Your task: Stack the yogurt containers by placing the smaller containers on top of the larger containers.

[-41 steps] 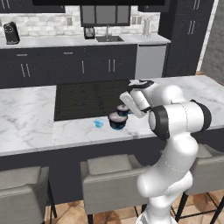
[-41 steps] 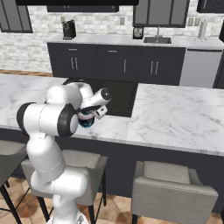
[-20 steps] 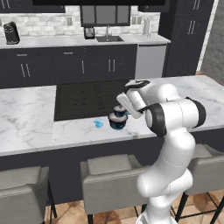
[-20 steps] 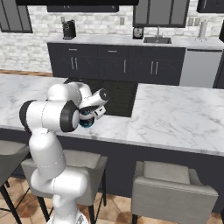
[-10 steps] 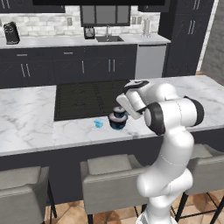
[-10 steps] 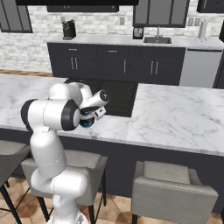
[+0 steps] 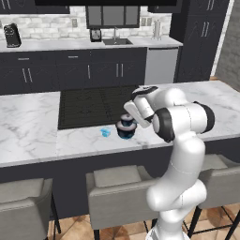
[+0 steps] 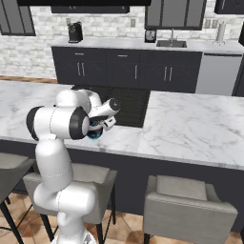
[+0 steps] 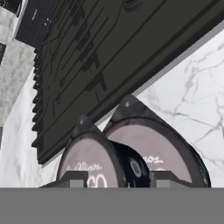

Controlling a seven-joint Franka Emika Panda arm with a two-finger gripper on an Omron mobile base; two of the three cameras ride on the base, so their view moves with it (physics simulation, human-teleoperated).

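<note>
on marble counter [image 7: 33,126] by cooktop [image 7: 89,105], tool [image 7: 127,123] clamped on smaller dark cup [image 7: 126,121], upright over larger cup [image 7: 126,133]

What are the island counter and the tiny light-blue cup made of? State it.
The island counter looks like polished white marble or a marble-look stone, going by its grey veining and soft sheen. The tiny light-blue cup appears to be plain matte plastic, uniform in colour, though it's too small to be sure.

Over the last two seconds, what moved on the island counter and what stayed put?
The arm drew slightly left and down, bringing the gripper and the lesser dark cup closer onto the larger dark cup. No release is visible; in the hand view the fingers flank the pale tops. The tiny light-blue cup stayed beside them.
</note>
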